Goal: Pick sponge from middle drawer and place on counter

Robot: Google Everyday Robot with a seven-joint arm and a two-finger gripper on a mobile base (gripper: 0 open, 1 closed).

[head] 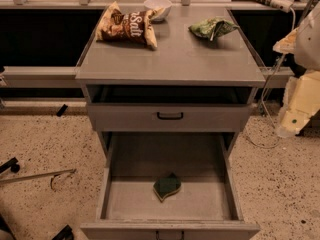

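The sponge (167, 186), leaf-shaped with a dark green face over a tan edge, lies on the floor of the middle drawer (129, 204). The drawer is pulled wide open toward me, and the sponge sits near the middle of its floor. The counter (175, 61) is the grey cabinet top above it. My gripper is partly in view. Only white and pale yellow parts of it show at the right edge, level with the cabinet top and well away from the drawer.
On the counter lie a brown chip bag (126, 26), a white bowl (157, 6) and a light-green snack bag (212, 28). A shallow drawer front with a black loop handle (170, 116) sits above the open drawer. A pale bench (45, 74) runs behind.
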